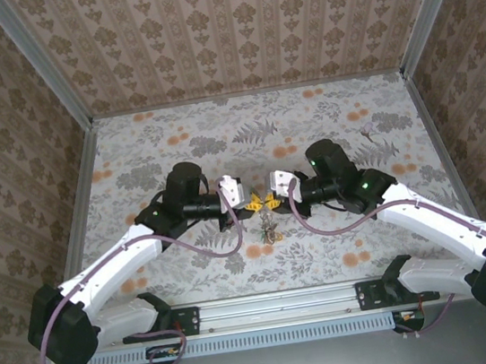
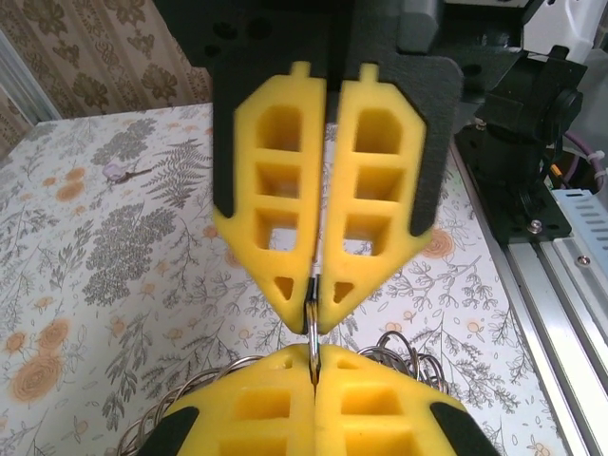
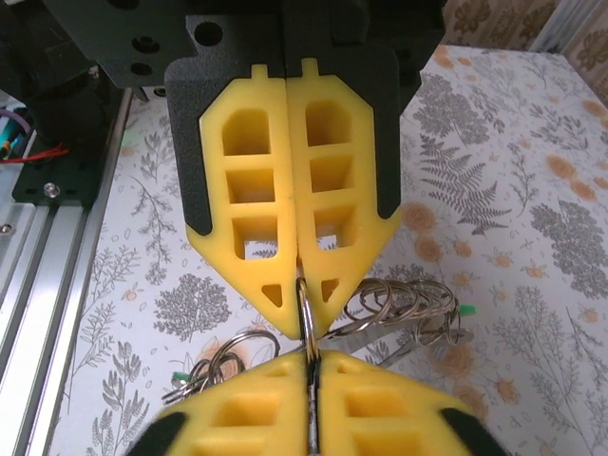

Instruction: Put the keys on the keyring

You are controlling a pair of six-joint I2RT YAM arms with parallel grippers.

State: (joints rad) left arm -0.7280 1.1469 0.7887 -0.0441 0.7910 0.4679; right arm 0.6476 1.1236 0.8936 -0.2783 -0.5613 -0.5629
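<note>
Our left arm (image 1: 119, 267) and right arm (image 1: 429, 215) reach inward from their bases and meet in the middle, elbows out and forearms angled toward each other. Our left gripper (image 1: 252, 203) and right gripper (image 1: 272, 200) stand tip to tip, almost touching. Each has its jaws pressed together on the edge of the keyring (image 3: 306, 318).

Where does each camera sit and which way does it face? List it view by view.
Top external: above and behind the arms, looking down on the floral table; both arms show, left gripper and right gripper tip to tip.
Left wrist: on the left arm, facing the right gripper head-on; own yellow fingers at the bottom.
Right wrist: on the right arm, facing the left gripper; own fingers at the bottom.
Shared: both wrist views show the keyring pinched between the two grippers' tips.
</note>
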